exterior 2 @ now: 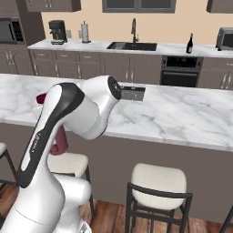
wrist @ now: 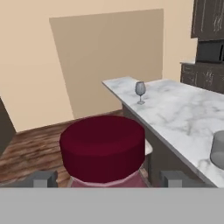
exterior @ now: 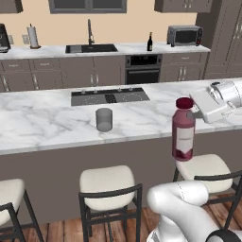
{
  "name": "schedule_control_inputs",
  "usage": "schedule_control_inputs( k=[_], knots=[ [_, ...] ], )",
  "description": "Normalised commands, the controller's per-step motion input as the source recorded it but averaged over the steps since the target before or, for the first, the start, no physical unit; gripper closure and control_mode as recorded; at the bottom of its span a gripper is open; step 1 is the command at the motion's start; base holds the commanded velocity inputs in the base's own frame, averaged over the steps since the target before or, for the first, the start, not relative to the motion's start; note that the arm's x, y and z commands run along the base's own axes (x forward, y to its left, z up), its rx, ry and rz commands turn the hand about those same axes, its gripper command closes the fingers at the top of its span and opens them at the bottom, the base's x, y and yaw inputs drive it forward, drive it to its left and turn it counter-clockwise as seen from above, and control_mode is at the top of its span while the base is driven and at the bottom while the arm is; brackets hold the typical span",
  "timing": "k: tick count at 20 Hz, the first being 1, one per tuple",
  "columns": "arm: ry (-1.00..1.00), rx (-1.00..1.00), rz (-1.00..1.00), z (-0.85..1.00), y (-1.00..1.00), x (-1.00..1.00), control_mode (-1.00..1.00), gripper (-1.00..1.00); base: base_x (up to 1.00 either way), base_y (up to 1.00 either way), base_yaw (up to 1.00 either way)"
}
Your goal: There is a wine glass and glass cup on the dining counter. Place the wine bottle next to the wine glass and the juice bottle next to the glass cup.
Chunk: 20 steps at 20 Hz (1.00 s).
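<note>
My gripper (exterior: 189, 115) is shut on the juice bottle (exterior: 183, 132), gripping it just below its round red cap. The bottle hangs upright in the air, just off the front edge of the dining counter (exterior: 47, 123) and above a stool. In the hand view the cap (wrist: 103, 146) sits between my two fingertips (wrist: 43, 178). The glass cup (exterior: 104, 119) stands on the counter to the bottle's left, also seen at the hand view's right edge as the glass cup (wrist: 218, 151). The wine glass (wrist: 140, 91) stands near the counter's far end. The wine bottle (exterior: 150, 42) stands on the back worktop near the oven.
Cushioned stools (exterior: 108, 186) line the near side of the counter; one stool (exterior: 208, 171) is under the bottle. A cooktop (exterior: 109, 96) is set into the counter's far side. Sink (exterior: 91, 47) and toaster oven (exterior: 185, 35) are on the back worktop.
</note>
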Motion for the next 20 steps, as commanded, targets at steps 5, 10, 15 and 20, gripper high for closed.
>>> schedule_control_inputs(
  k=[5,10,15,20],
  knots=[
    [0.05,0.0,0.09,0.06,0.14,0.45,-1.0,1.0,0.0,0.0,0.0],
    [0.01,0.0,0.08,0.0,0.18,0.53,-1.0,1.0,0.0,0.0,0.0],
    [0.0,0.0,0.04,-0.04,0.05,0.5,-1.0,1.0,0.0,0.0,0.0],
    [0.0,0.04,0.0,-0.12,0.03,0.52,-1.0,1.0,0.0,0.0,0.0]
  ],
)
